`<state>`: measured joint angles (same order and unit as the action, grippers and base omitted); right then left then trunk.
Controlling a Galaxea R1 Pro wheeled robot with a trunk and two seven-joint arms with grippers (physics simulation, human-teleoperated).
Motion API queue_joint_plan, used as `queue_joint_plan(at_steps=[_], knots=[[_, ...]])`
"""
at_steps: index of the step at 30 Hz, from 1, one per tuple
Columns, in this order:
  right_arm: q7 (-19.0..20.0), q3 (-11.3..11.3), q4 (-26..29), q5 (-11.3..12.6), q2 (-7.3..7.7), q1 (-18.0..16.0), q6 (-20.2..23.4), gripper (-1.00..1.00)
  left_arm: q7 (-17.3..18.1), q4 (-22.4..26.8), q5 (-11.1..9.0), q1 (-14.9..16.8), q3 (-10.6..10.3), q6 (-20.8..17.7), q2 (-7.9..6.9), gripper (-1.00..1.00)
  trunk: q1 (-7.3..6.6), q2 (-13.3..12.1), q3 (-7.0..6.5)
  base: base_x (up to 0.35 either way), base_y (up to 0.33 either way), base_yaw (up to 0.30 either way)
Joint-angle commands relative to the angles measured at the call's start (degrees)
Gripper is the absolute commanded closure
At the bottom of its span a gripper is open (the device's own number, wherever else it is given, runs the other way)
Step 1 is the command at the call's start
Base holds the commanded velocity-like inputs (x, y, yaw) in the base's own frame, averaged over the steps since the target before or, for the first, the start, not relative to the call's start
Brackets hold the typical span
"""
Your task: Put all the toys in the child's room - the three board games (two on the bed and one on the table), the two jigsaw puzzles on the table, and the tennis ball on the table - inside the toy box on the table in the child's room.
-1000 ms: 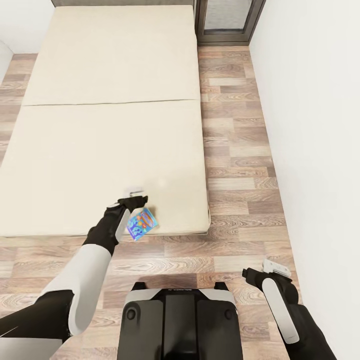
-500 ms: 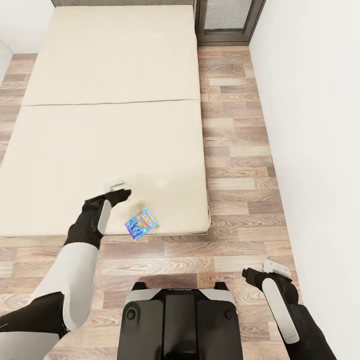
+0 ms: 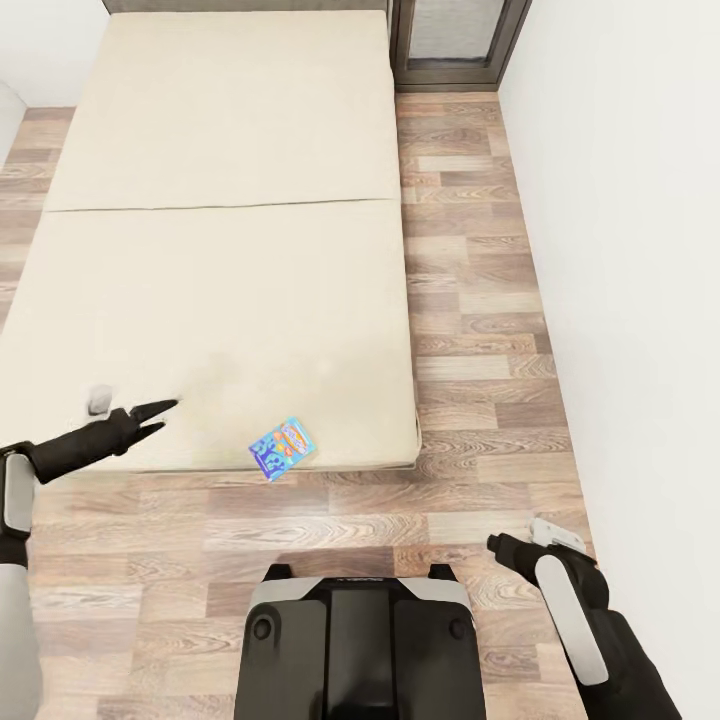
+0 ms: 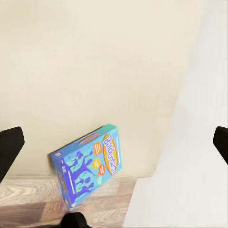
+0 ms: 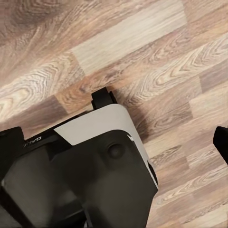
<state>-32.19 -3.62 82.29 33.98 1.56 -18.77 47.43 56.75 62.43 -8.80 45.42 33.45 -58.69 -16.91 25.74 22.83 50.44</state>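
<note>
**Blue board game sits at the bed's near edge, both claws empty**

The board game (image 3: 282,448), a small blue printed box with orange lettering, lies on the bare beige mattress of the bed (image 3: 220,200), right at the near edge and toward the right-hand corner, one corner poking slightly past the edge over the wood-plank floor (image 3: 470,300). In the left wrist view the same box (image 4: 88,166) appears tilted, with a blue side face showing and the floor (image 4: 28,199) just past it.

The left claw (image 3: 158,417) hovers over the near part of the mattress, well to the left of the box and not touching it. Its two dark fingers point toward the box with a narrow gap between the tips, and nothing is held; in the left wrist view the fingertips (image 4: 9,147) stand far apart at the picture's two sides.

The right claw (image 3: 500,546) hangs low over the floor beside the robot's base (image 3: 360,640), near the white wall (image 3: 620,250). In the right wrist view its fingertips (image 5: 222,140) sit wide apart with nothing between them, above the floor (image 5: 142,42) and the base (image 5: 104,171).

A dark-framed window (image 3: 455,40) stands beyond the bed's far right corner.
</note>
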Motion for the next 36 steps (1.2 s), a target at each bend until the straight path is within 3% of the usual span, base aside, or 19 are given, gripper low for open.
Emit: queue_joint_plan(at_steps=[1, 5, 10, 14, 28, 36], knots=[[1.81, -1.08, 0.07, 0.59, 0.02, 0.02, 0.16, -1.00, 4.55, -0.39, -0.12, -2.08, 0.28, -0.47, -1.33, -1.00, 0.04, 0.09, 0.06, 0.000, 0.000, 0.000], [8.42, -3.95, 0.07, 0.49, 0.02, 0.10, 0.19, -1.00, 11.23, -0.86, -0.17, -5.81, 0.63, -0.70, -3.05, -1.00, 0.04, 0.09, 0.06, 0.000, 0.000, 0.000], [14.39, -7.51, 0.04, 0.21, 0.02, 0.19, 0.37, -1.00, 14.02, -1.01, -0.25, -8.05, 0.75, -0.78, -3.64, -1.00, 0.04, 0.09, 0.06, 0.000, 0.000, 0.000], [16.74, -9.38, -0.01, 0.29, 0.02, 0.21, 0.45, -1.00, 14.76, -1.02, -0.29, -8.71, 0.61, -0.81, -3.63, -1.00, 0.04, 0.09, 0.06, 0.000, 0.000, 0.000], [18.43, -10.90, -0.02, 0.78, 0.02, 0.38, 0.63, -1.00, 15.07, -0.91, -0.37, -8.95, 0.48, -0.80, -3.44, -1.00, 0.04, 0.09, 0.06, -0.074, 0.020, 0.000], [26.01, -11.33, -1.45, 0.81, 0.02, 0.29, 0.65, -1.00, 15.01, -0.91, -0.42, -8.95, 0.57, -0.79, -3.65, -1.00, 0.04, 0.09, 0.06, -0.023, 0.113, 0.000]])
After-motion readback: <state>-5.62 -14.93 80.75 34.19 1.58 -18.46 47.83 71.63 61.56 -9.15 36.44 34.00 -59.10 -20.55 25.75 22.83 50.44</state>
